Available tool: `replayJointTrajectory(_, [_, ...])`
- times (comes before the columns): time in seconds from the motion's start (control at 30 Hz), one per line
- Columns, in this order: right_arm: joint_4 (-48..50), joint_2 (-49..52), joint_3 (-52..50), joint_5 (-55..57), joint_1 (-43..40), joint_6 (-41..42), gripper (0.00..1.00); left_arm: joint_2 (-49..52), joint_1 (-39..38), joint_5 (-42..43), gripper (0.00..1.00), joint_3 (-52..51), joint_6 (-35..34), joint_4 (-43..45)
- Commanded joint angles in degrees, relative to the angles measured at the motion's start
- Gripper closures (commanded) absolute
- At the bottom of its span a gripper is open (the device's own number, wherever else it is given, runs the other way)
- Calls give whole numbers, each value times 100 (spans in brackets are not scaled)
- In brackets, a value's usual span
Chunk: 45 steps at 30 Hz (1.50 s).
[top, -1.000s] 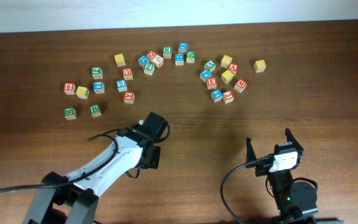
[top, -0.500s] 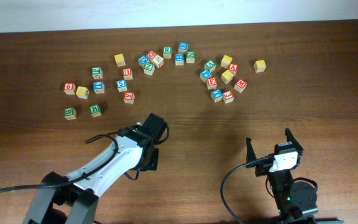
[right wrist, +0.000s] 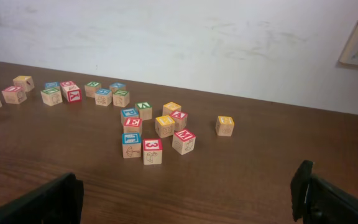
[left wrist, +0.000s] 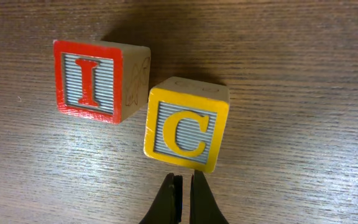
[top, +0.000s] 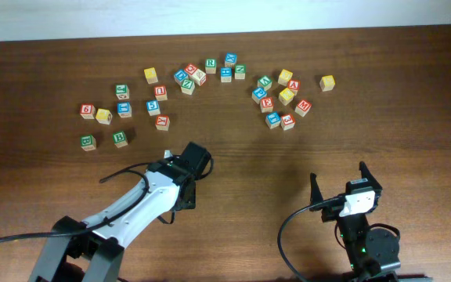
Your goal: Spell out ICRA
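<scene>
Cube C (left wrist: 186, 128) sits slightly skewed beside cube I (left wrist: 92, 81).

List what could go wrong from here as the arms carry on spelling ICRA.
1. The shut left end effector sits right at the edge of the C cube, so a forward move could shove it. That cube lies skewed and lower than the I cube, so the row could get more crooked.
2. The A cube is packed among other cubes. The open right end effector might drag neighbours along.
</scene>
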Motion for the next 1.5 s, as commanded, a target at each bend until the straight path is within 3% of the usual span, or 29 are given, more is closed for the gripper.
replayJointTrajectory(0.0, [-46, -44, -28, 4, -42, 70, 2, 48, -7, -221, 100, -39, -94, 26])
replayJointTrajectory(0.3, [-46, -44, -28, 4, -42, 70, 2, 48, -7, 59, 100, -66, -96, -33])
replayJointTrajectory(1.47, [-46, -44, -28, 4, -42, 70, 2, 48, -7, -203, 100, -256, -94, 404])
